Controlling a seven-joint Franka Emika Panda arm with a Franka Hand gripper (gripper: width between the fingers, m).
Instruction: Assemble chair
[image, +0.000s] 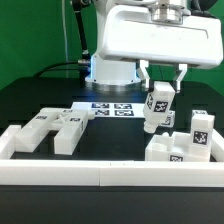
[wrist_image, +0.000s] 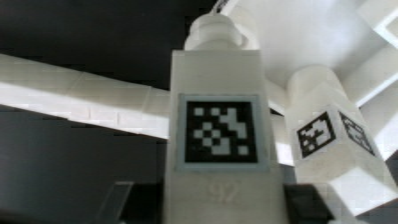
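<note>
My gripper hangs over the right half of the table, shut on a white chair bar that carries a square tag and hangs a little above the table. In the wrist view the same bar fills the middle, tag facing the camera, with a dark finger on each side of it and a round peg at its far end. Just beyond it lies another tagged chair part. More chair parts lie at the exterior view's left and right.
The marker board lies flat at the back of the black table, in front of the arm's base. A long low white border rail runs along the front edge; the rail also crosses the wrist view behind the held bar.
</note>
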